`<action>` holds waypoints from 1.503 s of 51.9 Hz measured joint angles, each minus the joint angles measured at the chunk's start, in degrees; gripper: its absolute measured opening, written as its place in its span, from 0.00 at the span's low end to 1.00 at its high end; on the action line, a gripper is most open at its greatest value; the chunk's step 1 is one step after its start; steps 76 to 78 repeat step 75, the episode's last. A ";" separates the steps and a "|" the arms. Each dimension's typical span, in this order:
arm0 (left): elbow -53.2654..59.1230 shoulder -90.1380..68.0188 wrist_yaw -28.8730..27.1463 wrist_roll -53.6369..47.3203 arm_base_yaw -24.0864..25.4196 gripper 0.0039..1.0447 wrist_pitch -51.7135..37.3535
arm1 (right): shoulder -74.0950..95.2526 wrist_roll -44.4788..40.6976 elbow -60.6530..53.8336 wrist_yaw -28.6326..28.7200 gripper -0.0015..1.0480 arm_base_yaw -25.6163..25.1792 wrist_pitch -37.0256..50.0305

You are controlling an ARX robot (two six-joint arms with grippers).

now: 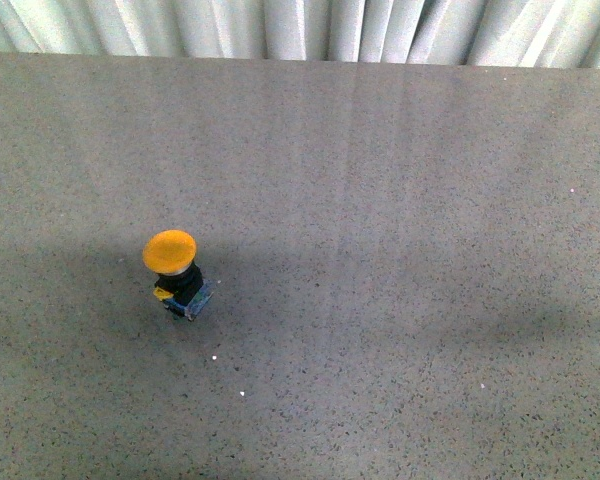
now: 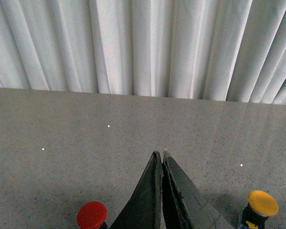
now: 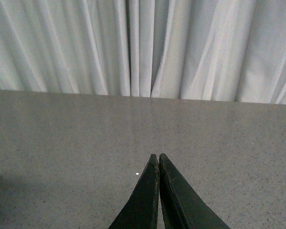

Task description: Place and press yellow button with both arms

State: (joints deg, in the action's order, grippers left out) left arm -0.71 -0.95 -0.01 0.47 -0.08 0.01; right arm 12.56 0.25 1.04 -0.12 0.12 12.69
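The grey speckled desk (image 1: 400, 250) fills my front view, with a white pleated curtain (image 1: 300, 28) hanging along its far edge. Neither of my arms shows from this camera. Both wrist views face the same curtain across a bare stretch of desk.

My left end effector (image 2: 161, 157) has its two dark fingers pressed together at the tips, holding nothing. My right end effector (image 3: 158, 158) is the same, tips meeting with nothing between them.

The yellow button (image 1: 177, 272) stands upright on the desk in the left half of the front view, nearer to me than the middle of the surface, its orange-yellow cap tilted slightly toward the camera above a black collar and a small blue-grey base. My left wrist view catches it (image 2: 260, 210) at the frame's edge, beside my closed fingers and apart from them. That same view shows a red button (image 2: 92, 215) on the other side of the fingers, which the front view does not include. My right wrist view shows only a sliver of the yellow button's base at its left edge, desk, curtain and a tiny white fleck (image 3: 135, 173) just off the fingertips.
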 joint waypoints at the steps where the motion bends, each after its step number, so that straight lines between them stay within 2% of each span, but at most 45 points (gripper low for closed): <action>1: 0.00 0.00 0.00 0.00 0.00 0.01 0.00 | -0.24 -0.02 0.00 0.00 0.01 0.00 -0.28; 11: 0.00 0.00 0.00 0.00 0.00 0.01 0.00 | -3.41 0.00 0.00 0.00 0.01 0.00 -3.56; 16: 0.00 0.00 -0.02 0.00 0.00 0.01 0.00 | -10.05 -0.02 0.00 0.02 0.01 0.00 -11.82; 28: 0.00 0.00 0.00 0.00 0.00 0.01 0.00 | -12.13 -0.04 0.00 0.00 0.01 0.00 -12.59; 31: 0.00 0.00 0.00 0.00 0.00 0.10 0.00 | -12.13 -0.04 0.00 0.00 0.01 0.00 -12.59; 42: 0.00 0.00 0.00 0.00 0.00 0.41 0.00 | -12.20 -0.07 0.00 0.00 0.30 0.00 -12.61; 48: 0.00 0.00 0.02 0.00 0.00 0.63 0.00 | -12.20 -0.07 0.00 0.00 0.52 0.00 -12.59; 52: 0.00 0.00 0.00 0.00 0.00 0.82 0.00 | -12.20 -0.07 0.00 0.00 0.71 0.00 -12.59; 56: 0.00 0.00 0.00 -0.02 0.00 0.93 0.00 | -12.22 -0.07 0.00 0.00 0.82 0.00 -12.61; 61: 0.00 0.00 0.00 -0.11 0.00 0.91 0.00 | -12.22 -0.04 0.00 0.00 0.92 0.00 -12.61; 78: 0.00 0.00 0.00 -0.11 0.00 0.91 0.00 | -12.22 -0.07 0.00 0.00 0.91 0.00 -12.61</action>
